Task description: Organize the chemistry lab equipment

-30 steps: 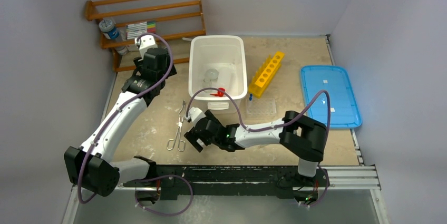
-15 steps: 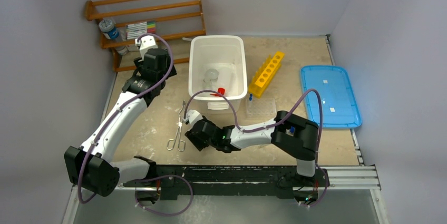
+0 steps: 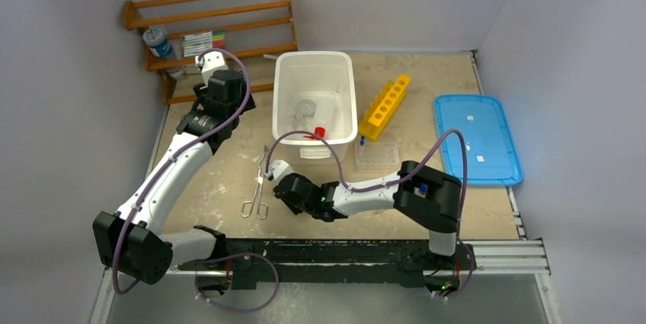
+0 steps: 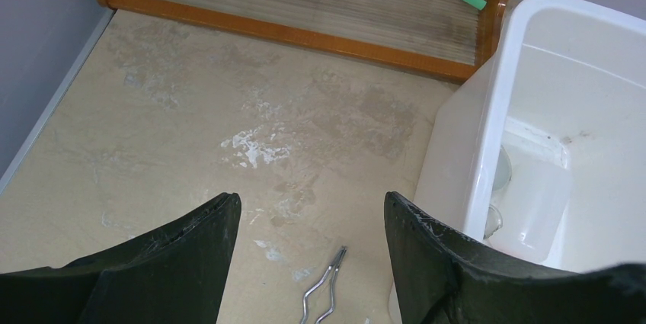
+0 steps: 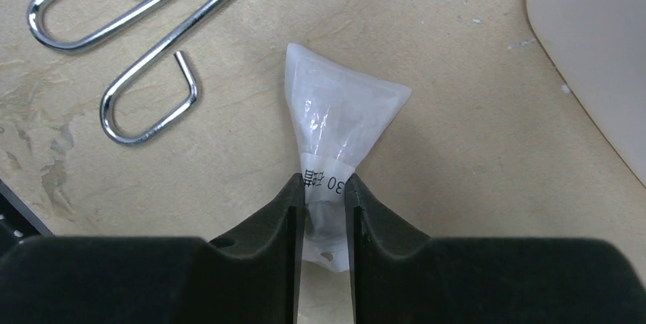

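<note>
clear plastic is now pinched between the fingers of the right gripper (image 5: pixel 324 210): a second ago they stood wide over the clear packet (image 5: pixel 335 122), and they have since closed narrow on its near end, bunching the film so the far end fans out flat on the table. the packet lies near the middle of the table, just right of the metal tongs (image 3: pixel 259 183) and near-left of the white bin (image 3: pixel 314 55), and it does not look lifted yet. whether anything inside is caught or only the wrapper, i cannot tell.

that closing probably means the pick is made, and raising the packet and carrying it to the bin comes next. a grip on loose film may slip. the squeeze bottle (image 4: pixel 533 206) already lies inside the bin.

the left gripper (image 4: pixel 308 202) has not moved. it hangs with fingers wide and empty at the far left, between the wooden rack (image 4: pixel 305 34) and the bin.
</note>
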### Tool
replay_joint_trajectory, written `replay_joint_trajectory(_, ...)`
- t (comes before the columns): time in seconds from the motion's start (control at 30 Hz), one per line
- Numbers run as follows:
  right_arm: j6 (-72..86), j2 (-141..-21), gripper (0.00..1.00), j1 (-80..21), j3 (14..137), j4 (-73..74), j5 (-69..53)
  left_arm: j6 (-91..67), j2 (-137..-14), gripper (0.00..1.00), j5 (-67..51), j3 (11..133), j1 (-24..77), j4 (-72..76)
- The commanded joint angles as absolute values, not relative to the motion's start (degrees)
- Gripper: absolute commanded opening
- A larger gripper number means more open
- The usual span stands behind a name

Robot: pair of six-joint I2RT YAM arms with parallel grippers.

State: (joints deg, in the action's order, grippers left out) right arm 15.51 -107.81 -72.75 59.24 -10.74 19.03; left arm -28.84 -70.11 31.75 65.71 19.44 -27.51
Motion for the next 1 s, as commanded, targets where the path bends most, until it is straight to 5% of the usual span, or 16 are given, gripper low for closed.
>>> replay_joint_trajectory(0.0, 14.8, -102.5, 0.26, -73.4, 61.7, -5.6, 22.6, -27.7, -68.5, 0.69, 32.3, 65.4, 18.9, -25.7)
replay_joint_trajectory(0.57, 7.6, -78.4, 0.25, -72.9, 62.2, -3.6, 22.7, -27.8, -68.6, 0.69, 32.6, 65.6, 18.8, -25.6)
replay_joint_trajectory(0.97, 0.5, -77.4, 0.26, -56.0, 64.4, -8.4, 17.0, -27.7, -68.5, 0.69, 32.7, 65.6, 18.5, -25.8)
